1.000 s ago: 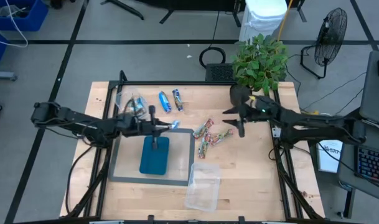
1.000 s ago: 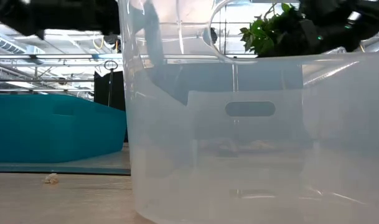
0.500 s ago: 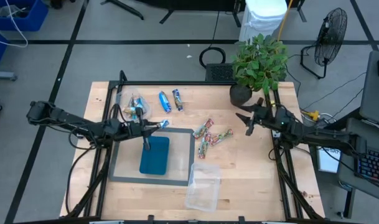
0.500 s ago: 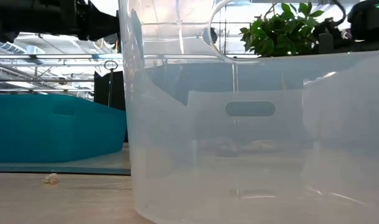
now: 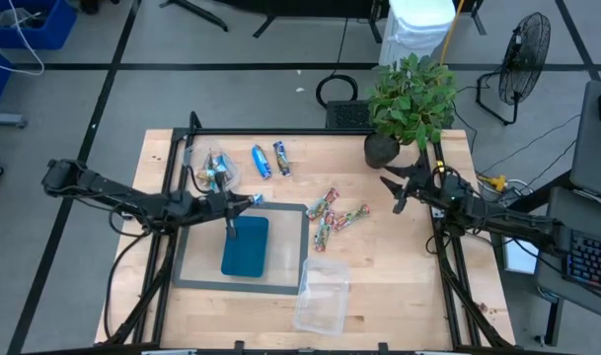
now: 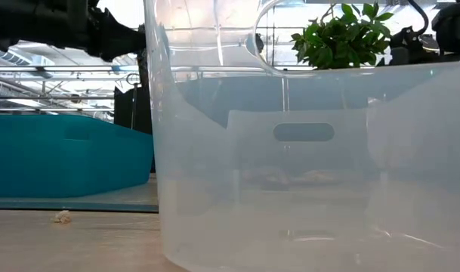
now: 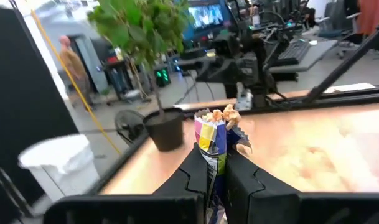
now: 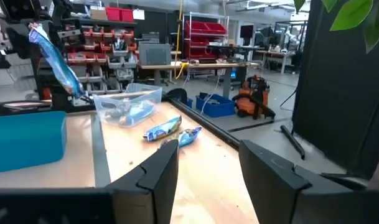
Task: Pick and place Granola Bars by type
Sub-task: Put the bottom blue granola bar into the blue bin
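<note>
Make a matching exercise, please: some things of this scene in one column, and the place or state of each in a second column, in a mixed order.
Things:
1. left gripper
2. right gripper
3. teal tray
4. two blue bars

Places or states:
A. lying loose on the wooden table, between a clear tub and the potted plant
B. open and empty, near the potted plant
C. shut on a blue bar
D. resting on the grey mat

Pairs: 1-C, 2-B, 3-D, 4-A
</note>
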You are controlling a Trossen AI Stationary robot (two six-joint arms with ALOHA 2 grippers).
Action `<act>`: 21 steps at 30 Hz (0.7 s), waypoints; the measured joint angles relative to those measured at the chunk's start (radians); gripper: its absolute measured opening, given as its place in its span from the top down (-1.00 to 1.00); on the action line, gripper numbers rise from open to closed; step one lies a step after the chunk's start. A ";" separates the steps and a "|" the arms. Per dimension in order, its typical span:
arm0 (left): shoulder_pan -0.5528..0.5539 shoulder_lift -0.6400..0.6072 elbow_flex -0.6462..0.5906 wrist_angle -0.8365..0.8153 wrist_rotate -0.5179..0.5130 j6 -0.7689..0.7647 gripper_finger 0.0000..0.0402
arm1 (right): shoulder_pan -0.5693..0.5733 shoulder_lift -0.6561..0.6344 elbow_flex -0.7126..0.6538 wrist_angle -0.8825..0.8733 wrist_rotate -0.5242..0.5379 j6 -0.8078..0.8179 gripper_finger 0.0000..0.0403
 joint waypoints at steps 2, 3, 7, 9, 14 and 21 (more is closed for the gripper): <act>-0.016 0.000 0.004 -0.050 -0.001 -0.057 0.89 | 0.000 0.000 -0.001 -0.012 -0.007 0.000 0.21; -0.025 0.001 0.012 -0.087 -0.002 -0.096 0.89 | 0.000 0.000 -0.001 -0.022 -0.009 0.000 0.21; -0.068 0.001 0.080 -0.294 -0.009 -0.312 0.89 | 0.000 0.000 -0.002 -0.037 -0.010 0.000 0.21; -0.098 0.001 0.133 -0.442 -0.021 -0.428 0.89 | 0.000 0.000 -0.002 -0.041 -0.010 0.000 0.21; -0.218 0.025 0.296 -0.821 -0.162 -0.682 0.89 | 0.000 0.000 -0.003 -0.071 -0.011 0.000 0.21; -0.318 0.120 0.410 -1.170 -0.091 -1.086 0.89 | 0.000 0.001 -0.004 -0.146 -0.011 0.026 0.21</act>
